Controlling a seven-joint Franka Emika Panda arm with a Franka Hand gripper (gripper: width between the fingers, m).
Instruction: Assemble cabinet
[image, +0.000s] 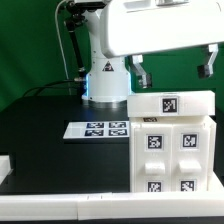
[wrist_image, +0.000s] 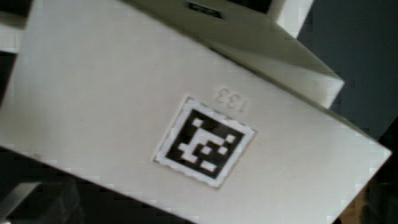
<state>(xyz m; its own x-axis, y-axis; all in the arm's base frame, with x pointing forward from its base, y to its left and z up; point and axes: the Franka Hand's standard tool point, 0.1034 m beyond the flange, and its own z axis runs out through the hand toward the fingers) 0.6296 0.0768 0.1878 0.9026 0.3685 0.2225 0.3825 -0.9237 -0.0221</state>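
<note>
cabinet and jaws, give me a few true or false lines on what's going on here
1. The cabinet stands on the black table. True.
2. The jaws are shut on the cabinet. False: they stand open above it, holding nothing.
3. The marker board lies flat on the table, on the exterior view's left of the cabinet. True.
4. The cabinet's faces are plain. False: they carry square black-and-white tags, and the wrist view shows one close up.

cabinet (image: 170, 135): white, black-and-white square tags | table (image: 50, 140): black
</note>
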